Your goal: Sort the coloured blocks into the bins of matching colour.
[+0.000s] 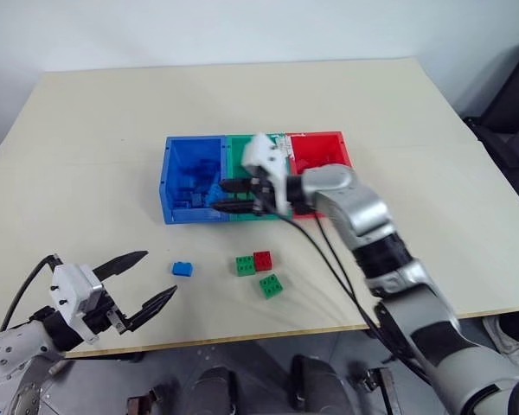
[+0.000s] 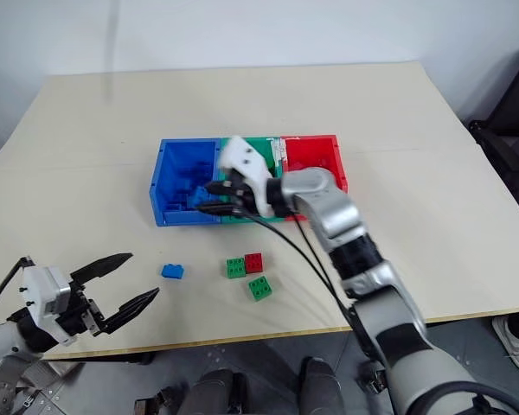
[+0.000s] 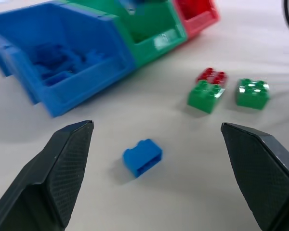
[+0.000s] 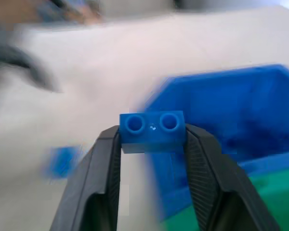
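Plain beige tabletop (image 1: pixel 95 130) against a pale wall, nothing fancy. Sitting mid-table was the row of three joined open-topped plastic bins: blue bin (image 1: pixel 175 206), green bin (image 1: pixel 239 147), red bin (image 1: pixel 320 147).

The right gripper (image 4: pixel 152 144) was clamped on a small blue studded plastic brick (image 4: pixel 152 131), one finger on each end face, studs facing the wrist camera. In the head view that gripper (image 1: pixel 232 195) hung over the seam between the blue and green bins, so I'd say the drop was close.

The left gripper (image 1: pixel 147 278) sat low near the table's front edge with its fingers spread wide and nothing in them. Just ahead of it lay a second blue brick (image 3: pixel 142 157), loose on the table. Off to the side were a green brick (image 3: pixel 205 94) touching a red brick (image 3: pixel 212 76), plus another green brick (image 3: pixel 252 92) just beside them.

These bricks look light, hard and a bit slick, so pinching the flat sides squarely seems the safest bet; grabbing across the studs would probably let it twist.
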